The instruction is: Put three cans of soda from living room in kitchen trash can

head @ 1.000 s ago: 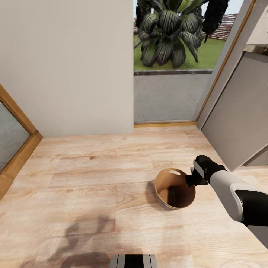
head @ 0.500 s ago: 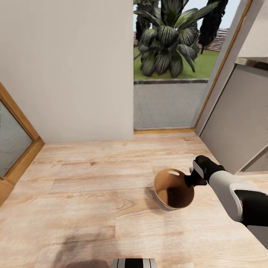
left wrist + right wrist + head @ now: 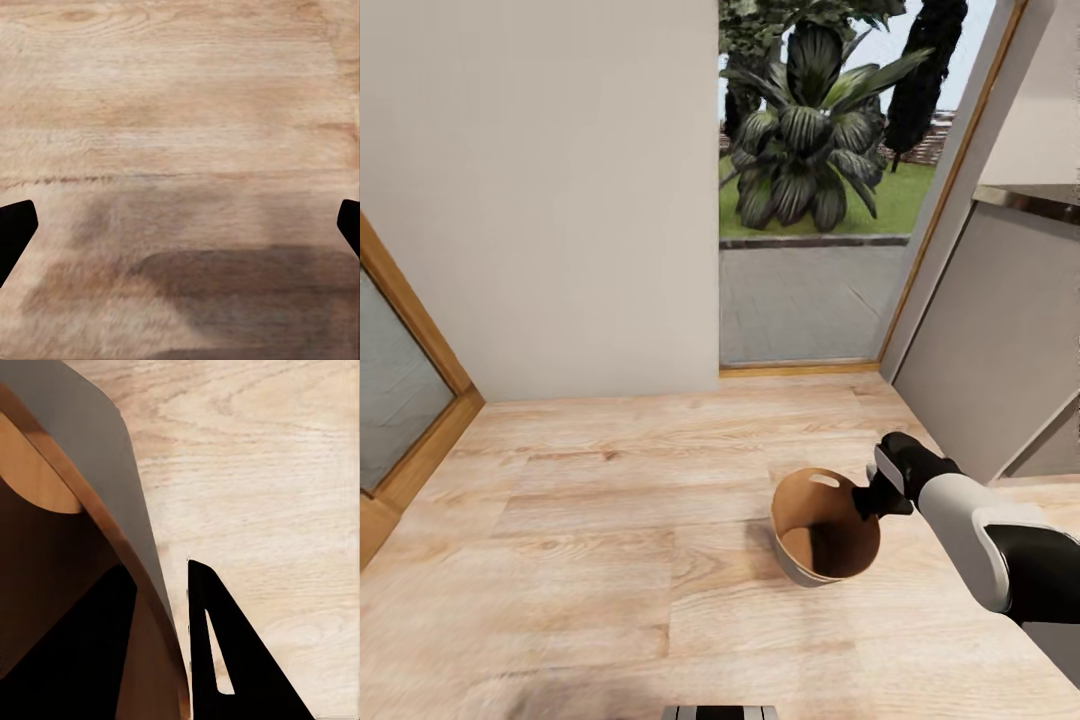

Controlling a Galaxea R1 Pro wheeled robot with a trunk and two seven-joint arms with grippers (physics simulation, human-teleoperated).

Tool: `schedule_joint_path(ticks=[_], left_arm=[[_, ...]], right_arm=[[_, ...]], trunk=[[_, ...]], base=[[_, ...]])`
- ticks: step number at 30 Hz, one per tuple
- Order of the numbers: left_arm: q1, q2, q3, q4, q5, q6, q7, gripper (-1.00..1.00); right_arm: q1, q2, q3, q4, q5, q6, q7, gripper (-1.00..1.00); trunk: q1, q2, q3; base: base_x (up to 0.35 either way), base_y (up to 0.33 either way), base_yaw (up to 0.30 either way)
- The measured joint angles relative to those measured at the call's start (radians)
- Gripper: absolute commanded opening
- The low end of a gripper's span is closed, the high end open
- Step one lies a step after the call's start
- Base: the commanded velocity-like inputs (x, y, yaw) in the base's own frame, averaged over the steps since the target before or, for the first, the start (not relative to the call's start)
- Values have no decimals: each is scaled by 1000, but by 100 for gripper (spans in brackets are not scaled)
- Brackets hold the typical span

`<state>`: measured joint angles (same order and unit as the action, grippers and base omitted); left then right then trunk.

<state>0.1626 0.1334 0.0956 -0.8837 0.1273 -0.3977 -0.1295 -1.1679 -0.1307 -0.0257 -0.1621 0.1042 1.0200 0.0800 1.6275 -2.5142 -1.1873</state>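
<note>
The floor [image 3: 610, 520] is pale wood with light brown grain and some darker streaks; the wall [image 3: 540, 190] in front of me is plain off-white. The trash can [image 3: 826, 528] is coppery-brown inside, pale beige-grey outside; one dark shadow lies in its bottom. My right gripper [image 3: 882, 487] is black; my forearm behind it is white, then black again. My left fingertips [image 3: 15, 229] are black over the wood, above a grey-brown shadow. The cabinet [image 3: 1000, 330] is grey; the frames of the glass are honey-coloured wood; the garden plant [image 3: 805, 165] is dark green with paler stripes on green grass.
</note>
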Motion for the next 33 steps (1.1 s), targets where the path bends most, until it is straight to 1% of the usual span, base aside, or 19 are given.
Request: schedule_joint_path(ticks=[2,5,8,10,15,20,22,25,27,30,33], left_arm=[[-1,0,-1,0,-1,4,0,100],[-4,0,-3,1,-3,14,-1,100],[-6,1,-4,1,-3,28,-1,100],[-7,1,-4,1,-3,33,-1,100],[-8,2,-3,1,-4,35,-1,100],[-8,2,-5,1,-4,36,-1,100],[-8,2,-5,1,-5,36,-1,100],[-8,2,-5,1,-5,36,-1,100],[-8,2,-5,1,-5,36,-1,100],[-8,2,-6,1,-5,37,-1,100],[-8,2,-6,1,-6,37,-1,100]], right_arm=[[4,0,1,-1,12,0,-1,-100],[11,3,2,4,12,0,11,-100],[14,3,-6,7,-3,1,32,-100],[28,4,-8,5,-12,1,40,-100],[40,5,6,1,21,1,41,-100],[42,5,-6,5,-3,1,43,-100],[48,5,-3,7,-1,0,43,-100],[55,6,5,7,15,-1,42,-100],[57,6,5,7,14,-1,42,-100],[67,6,-1,3,1,0,43,-100],[74,7,2,1,6,-1,43,-100]], trunk=[[-1,0,8],[-2,1,19],[-4,2,31],[-5,2,39],[-7,3,58],[-9,5,77],[-10,5,85],[-11,6,97],[-12,6,105],[-14,7,116],[-15,8,128]], base=[[0,0,0],[0,0,0],[0,0,0],[0,0,0],[0,0,0],[0,0,0],[0,0,0],[0,0,0],[0,0,0],[0,0,0],[0,0,0]])
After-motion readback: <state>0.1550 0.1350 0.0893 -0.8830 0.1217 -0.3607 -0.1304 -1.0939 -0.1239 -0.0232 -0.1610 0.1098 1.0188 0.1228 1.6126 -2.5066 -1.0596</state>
